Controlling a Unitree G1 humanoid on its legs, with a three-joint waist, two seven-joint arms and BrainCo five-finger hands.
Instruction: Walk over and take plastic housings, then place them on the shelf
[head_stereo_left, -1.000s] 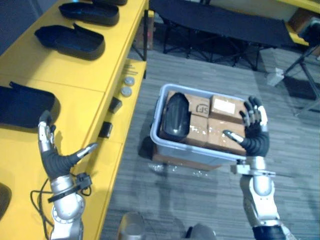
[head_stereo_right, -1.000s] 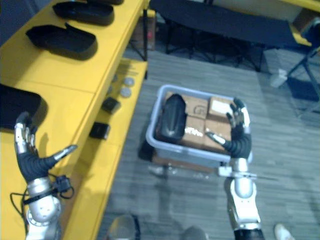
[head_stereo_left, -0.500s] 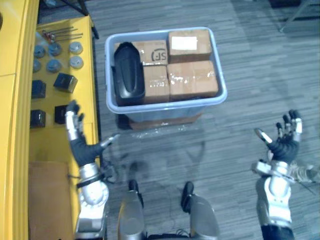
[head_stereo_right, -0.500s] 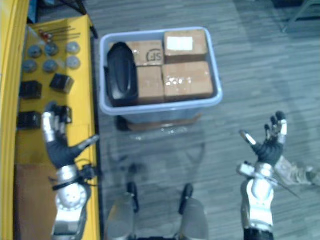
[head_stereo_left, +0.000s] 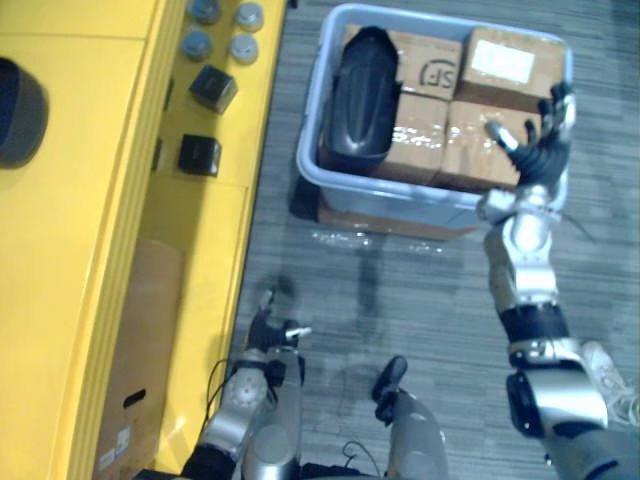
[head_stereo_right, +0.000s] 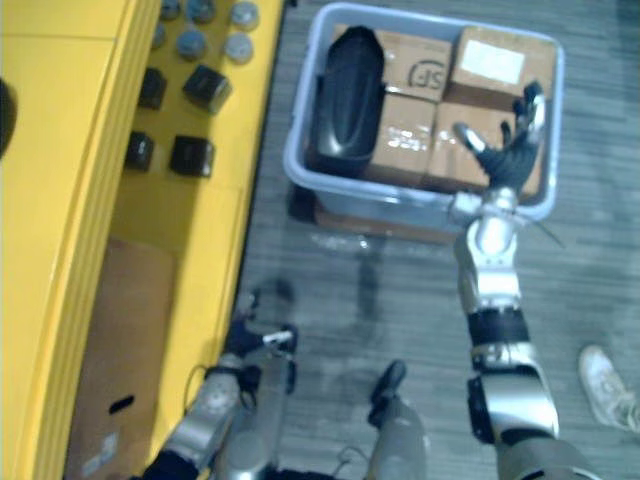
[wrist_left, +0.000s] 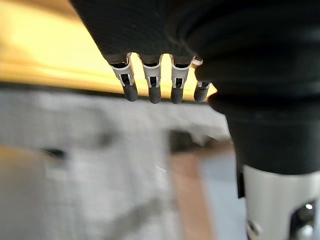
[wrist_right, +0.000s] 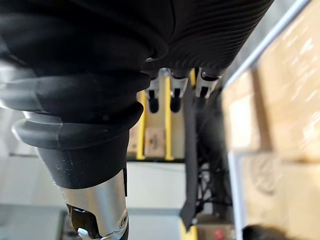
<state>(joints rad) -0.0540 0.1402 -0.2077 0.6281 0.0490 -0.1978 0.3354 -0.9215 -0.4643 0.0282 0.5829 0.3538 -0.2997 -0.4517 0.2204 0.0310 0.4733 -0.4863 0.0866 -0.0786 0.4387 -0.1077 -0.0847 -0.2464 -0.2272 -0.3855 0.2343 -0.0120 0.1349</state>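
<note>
Right hand (head_stereo_left: 538, 150) hangs w/ fingers spread, holding nothing, over the right side of the grey-blue plastic bin (head_stereo_left: 400, 198), above the brown cardboard boxes (head_stereo_left: 425, 130). Black oblong plastic housing (head_stereo_left: 362, 95) lies in the bin's left side, i.e. to that hand's left, long axis running near rim to far rim. Left hand (head_stereo_left: 268, 325), fingers relaxed & empty, sits low by the yellow shelf (head_stereo_left: 90, 220), well apart, so the right hand is nearer. One box has a white label (head_stereo_left: 503, 60), another a dark printed mark.
</note>
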